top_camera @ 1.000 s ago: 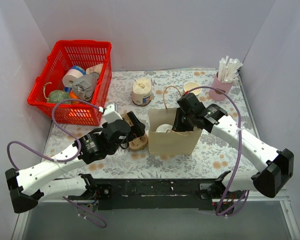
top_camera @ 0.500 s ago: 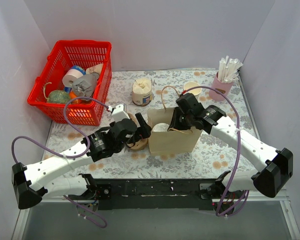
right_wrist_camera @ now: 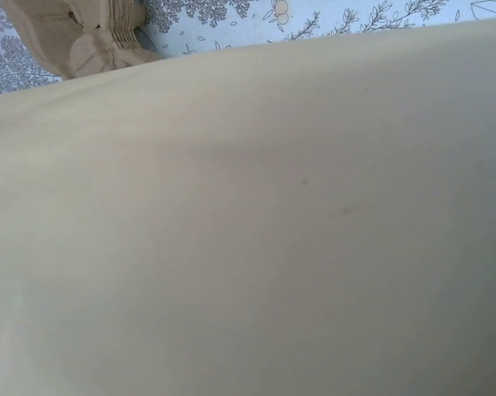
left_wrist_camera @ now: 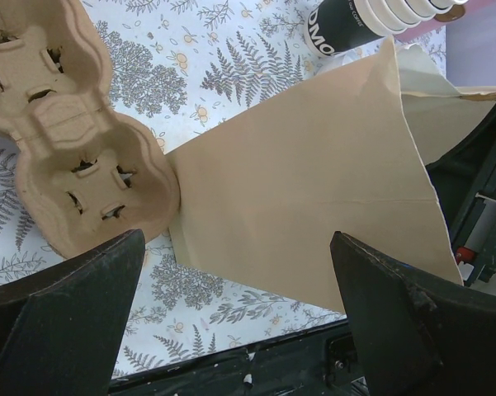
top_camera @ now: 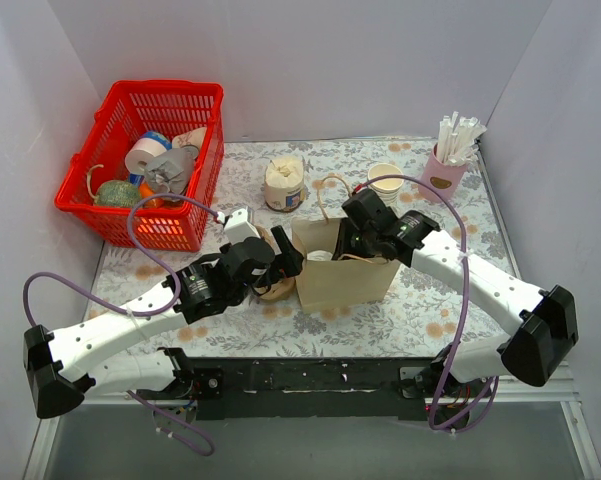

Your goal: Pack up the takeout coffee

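A brown paper bag [top_camera: 345, 275] stands open in the middle of the table. Inside its mouth a round white lid shows, the takeout coffee [top_camera: 321, 256]. My right gripper [top_camera: 352, 245] reaches into the bag's mouth from the right; its fingers are hidden by the paper, and the right wrist view shows mostly the bag wall [right_wrist_camera: 248, 231]. My left gripper [top_camera: 288, 262] hovers at the bag's left side, above a cardboard cup carrier [top_camera: 270, 287]. In the left wrist view, the left gripper [left_wrist_camera: 238, 238] is open wide, with the bag [left_wrist_camera: 314, 206] beyond and nothing between its fingers.
A red basket [top_camera: 165, 88] of odds and ends sits at the back left. A cream jar [top_camera: 284, 183], a stack of paper cups [top_camera: 385, 178] and a pink holder of straws [top_camera: 443, 170] stand behind the bag. The carrier [left_wrist_camera: 66, 140] touches the bag's left corner.
My left arm has swung right until its gripper is at the bag's left side. The right gripper has shifted slightly left, and the bag's top and handle lean left with it.
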Robot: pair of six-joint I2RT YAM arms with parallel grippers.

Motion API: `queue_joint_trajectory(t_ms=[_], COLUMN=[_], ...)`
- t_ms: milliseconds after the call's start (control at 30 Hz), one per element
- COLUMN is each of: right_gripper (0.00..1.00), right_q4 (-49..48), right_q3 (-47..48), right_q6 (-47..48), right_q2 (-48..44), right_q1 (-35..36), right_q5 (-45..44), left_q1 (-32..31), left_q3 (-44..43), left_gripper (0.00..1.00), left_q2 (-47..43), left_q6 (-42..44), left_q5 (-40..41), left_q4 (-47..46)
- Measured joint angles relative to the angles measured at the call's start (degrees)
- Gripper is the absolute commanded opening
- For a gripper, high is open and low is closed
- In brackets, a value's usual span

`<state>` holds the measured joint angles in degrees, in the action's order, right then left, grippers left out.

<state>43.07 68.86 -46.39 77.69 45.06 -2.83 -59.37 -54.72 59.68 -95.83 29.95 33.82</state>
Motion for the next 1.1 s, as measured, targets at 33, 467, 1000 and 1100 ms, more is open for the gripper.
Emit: queue_joint_trajectory(t_ms=[33, 467, 1000, 1100], right_gripper=[0.02, 0.01, 0.03, 0.04], right_q4=[-0.02, -1.25, -3.04, -3.15], right_q3=[-0.02, -3.15, -6.01, -6.05], right_q6=[0.00, -0.37, -1.03, -1.27], right_q2=[0.07, 0.15, -0.46, -0.46], right_q1=[0.09, 1.29, 1.88, 1.95], right_q5=[-0.02, -1.99, -3.13, -3.43], left_q1=[0.00, 0.00, 0.00, 0.00], left_q3=[0.00, 0.00, 0.00, 0.00], left_gripper=[0.98, 0.98, 0.98, 0.98], left_q2=[0.00, 0.02, 0.02, 0.02], left_q6=[0.00, -0.09, -0.11, 0.02], left_q5=[0.00, -0.20, -1.16, -1.55], left_q4=[0.00, 0.00, -0.02, -0.02])
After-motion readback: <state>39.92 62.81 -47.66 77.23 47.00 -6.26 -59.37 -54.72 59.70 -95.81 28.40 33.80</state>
